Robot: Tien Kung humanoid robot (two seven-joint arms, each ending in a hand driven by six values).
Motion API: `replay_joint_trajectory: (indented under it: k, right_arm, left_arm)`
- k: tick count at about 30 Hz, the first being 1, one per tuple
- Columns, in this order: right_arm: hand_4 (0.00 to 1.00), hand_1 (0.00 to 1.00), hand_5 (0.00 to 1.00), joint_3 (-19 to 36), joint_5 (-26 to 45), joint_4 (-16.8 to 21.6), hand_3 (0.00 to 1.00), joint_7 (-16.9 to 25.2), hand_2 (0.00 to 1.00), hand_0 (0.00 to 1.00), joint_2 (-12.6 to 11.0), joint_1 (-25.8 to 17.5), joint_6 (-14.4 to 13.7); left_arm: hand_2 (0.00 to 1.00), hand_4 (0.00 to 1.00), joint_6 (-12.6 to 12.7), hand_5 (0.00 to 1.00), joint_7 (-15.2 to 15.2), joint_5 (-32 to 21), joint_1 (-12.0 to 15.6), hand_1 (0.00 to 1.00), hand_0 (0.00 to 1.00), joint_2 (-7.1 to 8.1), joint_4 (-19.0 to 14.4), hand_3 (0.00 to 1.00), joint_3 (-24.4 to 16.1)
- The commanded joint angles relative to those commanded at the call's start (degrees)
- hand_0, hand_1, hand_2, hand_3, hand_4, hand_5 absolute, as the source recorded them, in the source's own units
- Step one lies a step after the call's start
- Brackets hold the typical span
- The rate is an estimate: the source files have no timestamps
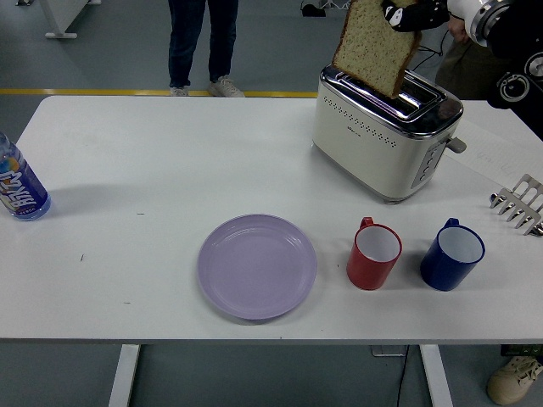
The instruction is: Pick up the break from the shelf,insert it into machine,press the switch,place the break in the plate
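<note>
Leftmost, a bottle (19, 188) stands at the surface's (153, 170) edge, well apart from the work. No left arm shows. Person's legs (202, 42) at the far side, hands not involved.

Centre: purple plate (257, 265), nothing on it, near the front edge. It is the final drop point, not needed yet.

Right of centre: red mug (374, 253) and blue mug (452, 254) side by side in front of the toaster (386, 136). Toaster sits angled on the surface, slots on top, lever (456, 145) on its right end.

Bread (373, 44) hangs over the toaster's far-left top corner, tilted, lower edge just above or touching the chrome top; cannot tell which. Right robot hand (407, 14) pinches the slice at its upper right corner, fingers closed on it, arm entering from the top right.

Rack (519, 203) at the right edge, holding no slices that I can see.

Step in hand, as judged: insertion. To do it well:
- Keep the slice so its plane runs along the slot; at present its lower edge looks about parallel to it.
- Bring the lower edge over the slot opening before descending; it seems to sit left of it.
- Lower straight and slowly; a corner grip lets the slice swing, and soft bread may buckle on the rim.
- Let go only once the slice is well seated.
- Lever afterwards, with the arm clear of the mugs.
</note>
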Motion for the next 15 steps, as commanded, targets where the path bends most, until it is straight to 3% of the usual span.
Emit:
replay_joint_trajectory:
  k: [15]
  right_arm:
    - [0.401, 0.065, 0.041, -0.86, 2.34, 7.96, 0.424, -1.91, 0.347, 0.004, -1.34, -2.40, 0.97]
  left_arm:
    - [0.464, 0.337, -0.02, 0.808, 0.00, 0.20, -0.02, 0.487, 0.634, -0.14, 0.00, 0.541, -0.24]
